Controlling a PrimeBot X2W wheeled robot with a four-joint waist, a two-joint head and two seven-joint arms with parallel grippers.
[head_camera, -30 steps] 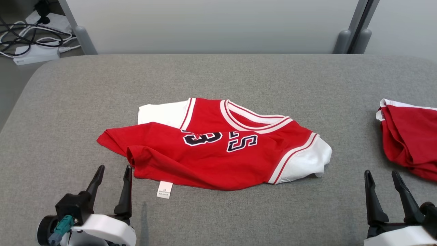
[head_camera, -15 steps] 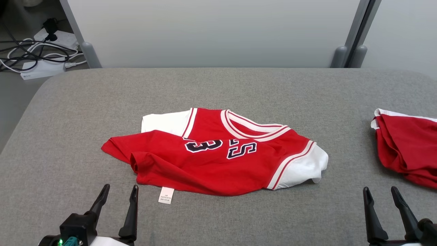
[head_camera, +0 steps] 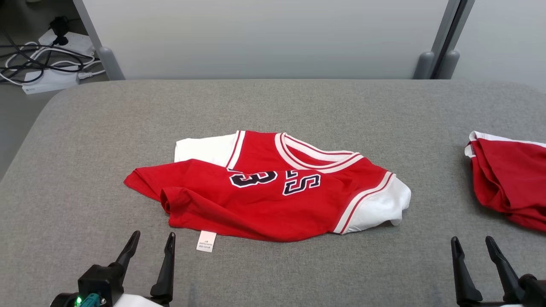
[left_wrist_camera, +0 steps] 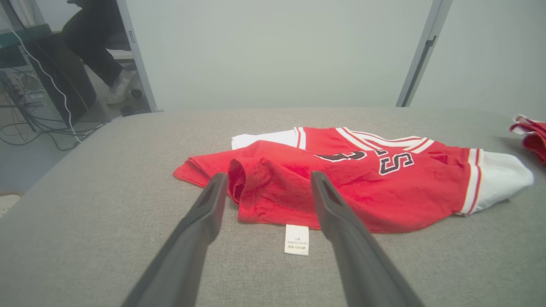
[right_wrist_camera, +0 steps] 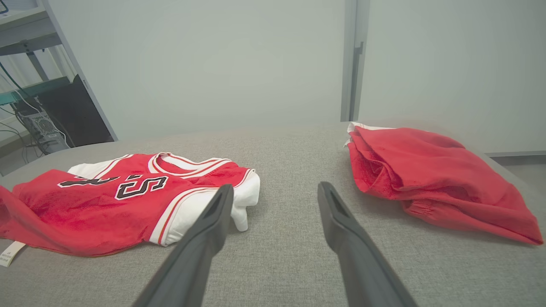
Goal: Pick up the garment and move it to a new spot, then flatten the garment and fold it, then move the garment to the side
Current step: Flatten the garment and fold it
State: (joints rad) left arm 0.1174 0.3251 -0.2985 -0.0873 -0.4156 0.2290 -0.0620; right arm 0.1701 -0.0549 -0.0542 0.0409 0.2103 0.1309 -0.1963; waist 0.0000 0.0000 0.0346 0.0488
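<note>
1. Where it lies in the middle of the gray desk [head_camera: 273, 106], the red garment [head_camera: 264, 200] is crumpled and not flat. It is a red shirt with white sleeves, white stripes at the neck, and dark numbers with white edges on the front.
2. One red part is folded over the front. A bunched red corner points to the left side.
3. A small white label [head_camera: 206, 241] sticks out from the near edge of the garment and lies flat on the desk.
4. The left tool [head_camera: 154, 233] is at the bottom left of the head view, near the bunched corner. Its two dark fingers are spread apart with nothing between them. It is not touching the garment.
5. The right tool [head_camera: 471, 238] is at the bottom right, well apart from the garment. Its fingers are spread too, and it holds nothing.
6. Another red cloth [head_camera: 507, 179] lies in a heap at the right edge of the desk, apart from the garment. It has a bit of white trim at its far corner.
7. Behind the desk stands a pale wall panel [head_camera: 264, 38]. On the floor at the far left are dark and white cables [head_camera: 38, 64] and a white power strip [head_camera: 47, 81].
8. In the left wrist view, a person's leg [left_wrist_camera: 96, 47] and a pale shoe [left_wrist_camera: 117, 87] show far behind the desk.
</note>
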